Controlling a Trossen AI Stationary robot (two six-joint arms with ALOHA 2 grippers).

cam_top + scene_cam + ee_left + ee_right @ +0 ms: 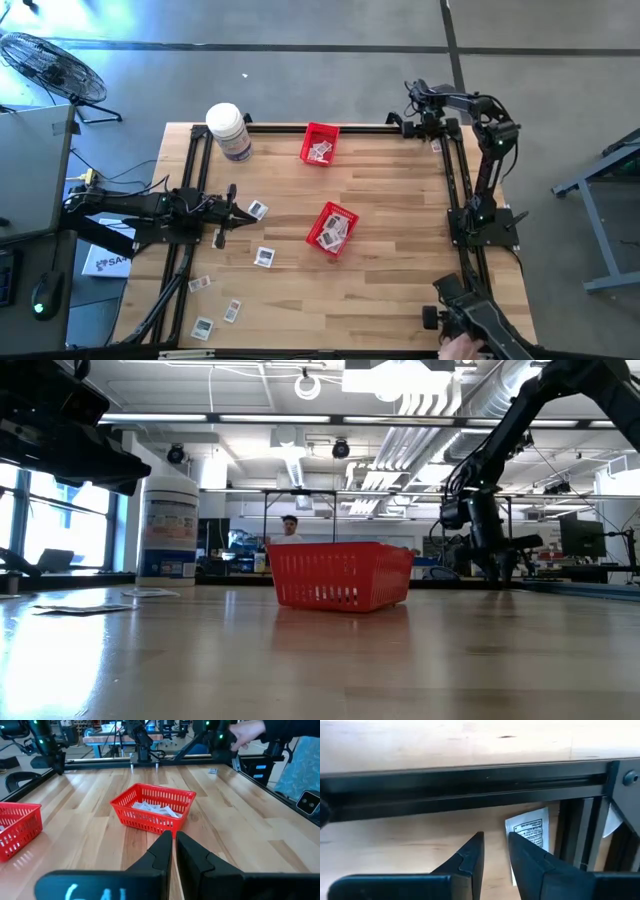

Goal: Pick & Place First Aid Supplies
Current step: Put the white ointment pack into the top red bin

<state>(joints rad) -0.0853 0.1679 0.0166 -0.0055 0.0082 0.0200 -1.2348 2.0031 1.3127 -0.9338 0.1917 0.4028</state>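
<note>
Table [400, 280] of pale wood, framed by black rails, carries everything. Left arm reaches in from the table's left side, and its gripper [173, 851] hangs with the jaws pressed together on nothing. Straight ahead of those jaws stands a red basket [153, 809] with packets lying inside; a second red basket [17, 827] sits off to one side of them, well apart. A big white jar [229, 131] stands near the far left corner, clear of both grippers.

Right arm is folded over the far right corner, where its gripper [495, 854] hovers low beside the black rail [470, 782], jaws slightly spread and gripping nothing. One packet [531, 832] lies flat on the wood just beyond the fingertips, tucked against the corner of the frame, so the rail crowds it on two sides.

Loose packets [263, 257] are scattered on the wood around the left gripper, one [257, 209] just beside it and others nearer the table's front edge. A person's hand [248, 733] shows by the front rail.
</note>
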